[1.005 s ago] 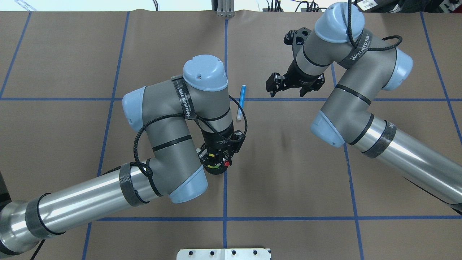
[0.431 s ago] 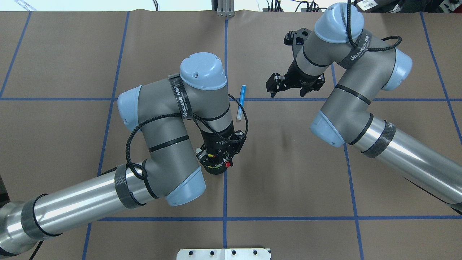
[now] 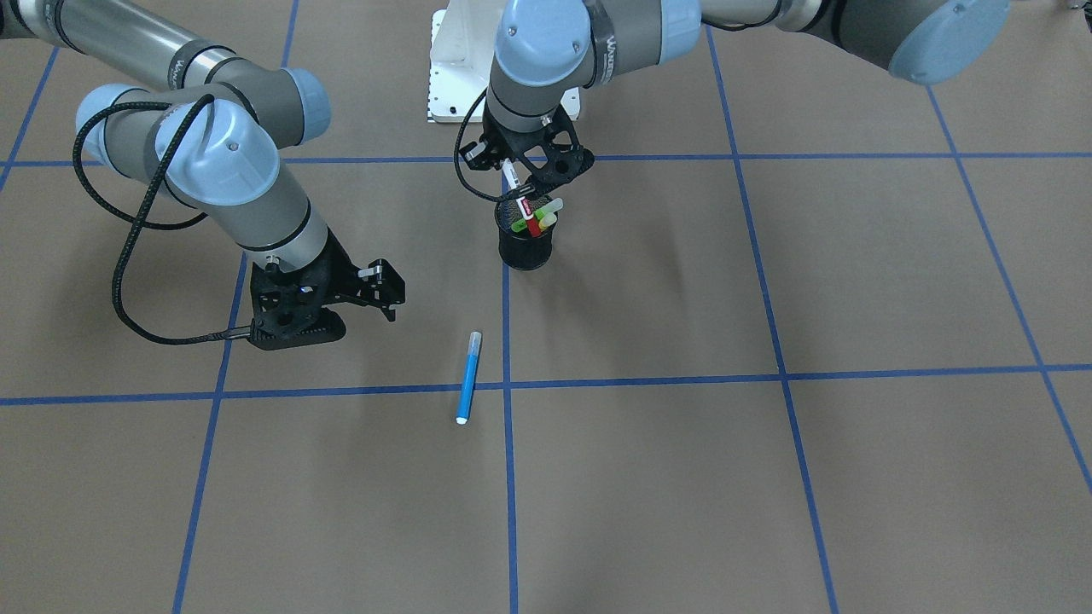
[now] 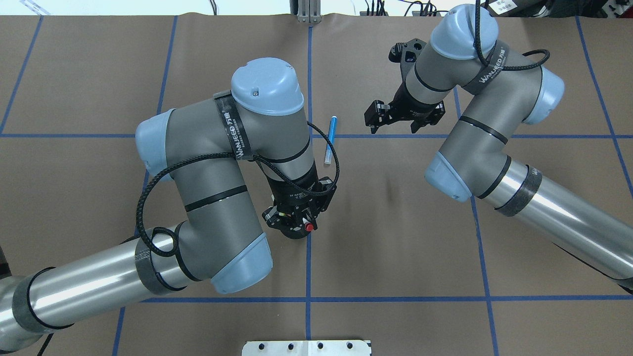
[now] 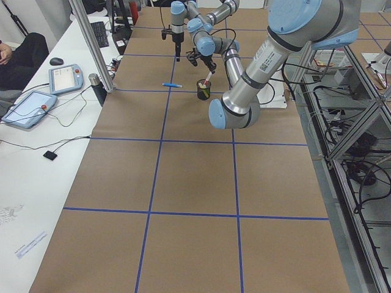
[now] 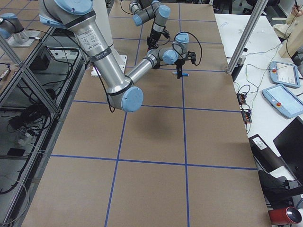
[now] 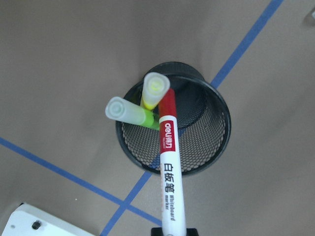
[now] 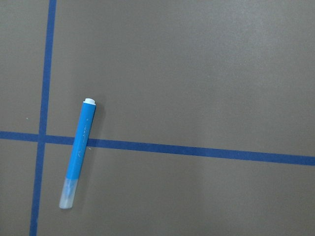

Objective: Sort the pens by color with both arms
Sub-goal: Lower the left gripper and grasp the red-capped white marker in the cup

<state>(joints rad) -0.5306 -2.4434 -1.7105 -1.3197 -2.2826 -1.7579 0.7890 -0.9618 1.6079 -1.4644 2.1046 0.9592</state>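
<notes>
Nearest the camera in the front-facing view, the blue pen [image 3: 468, 378] lies flat on the brown table [image 3: 768, 495], a little below and left of centre. It crosses a horizontal blue tape line [image 3: 768, 373] just left of where a vertical line meets it. Its clear cap points away from the camera and its white end toward the camera. Nothing touches it.

A little farther back and to the left hangs the right gripper [image 3: 391, 294]. Its jaws are spread wide with nothing between them, and it is clear of the blue pen. Its wrist camera looks down on the taped table, with that pen in the lower left.

Farther back, above centre, the black mesh cup [image 3: 525, 249] stands on the vertical tape line. The left gripper [image 3: 522, 189] hangs directly over it, its fingers closed on the white barrel of the red-capped pen [image 7: 168, 189]. That pen slants down, with its red cap at the cup's mouth. The green pen [image 7: 129, 112] and the yellow pen [image 7: 152, 91] stand leaning inside the cup, tips above the rim. The red cap sits right beside the yellow tip, but whether they touch cannot be told.
</notes>
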